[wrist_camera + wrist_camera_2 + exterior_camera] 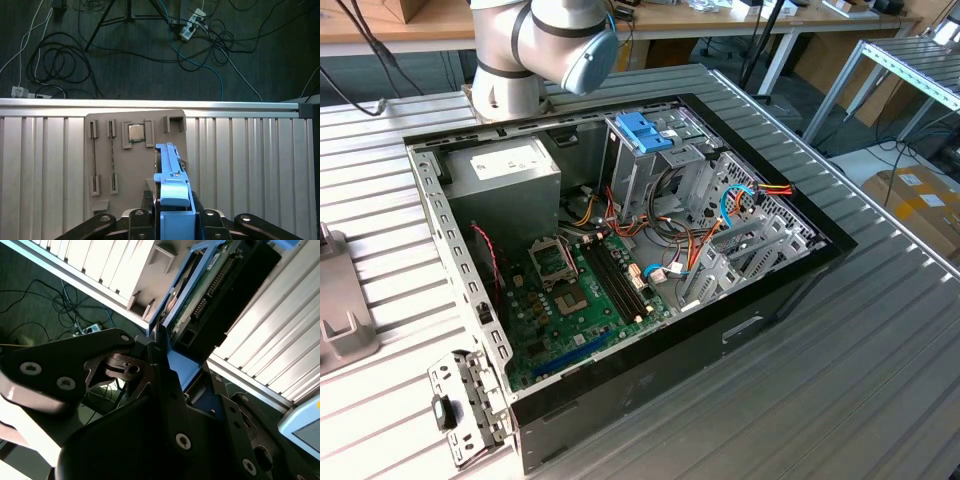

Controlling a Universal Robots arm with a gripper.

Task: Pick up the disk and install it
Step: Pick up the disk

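Fingers clamp the disk edge-on over the grey plate, near the table's rim.

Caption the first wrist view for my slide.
Gripper holding the blue-framed disk edge-on, grey tray and ribbed table behind.

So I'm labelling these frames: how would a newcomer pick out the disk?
Find the ribbed metal table and the flat grey holder plate on it. Over that plate, the hand grips the disk edge-on. Its light blue frame sets it apart from the grey plate and the square chip there.
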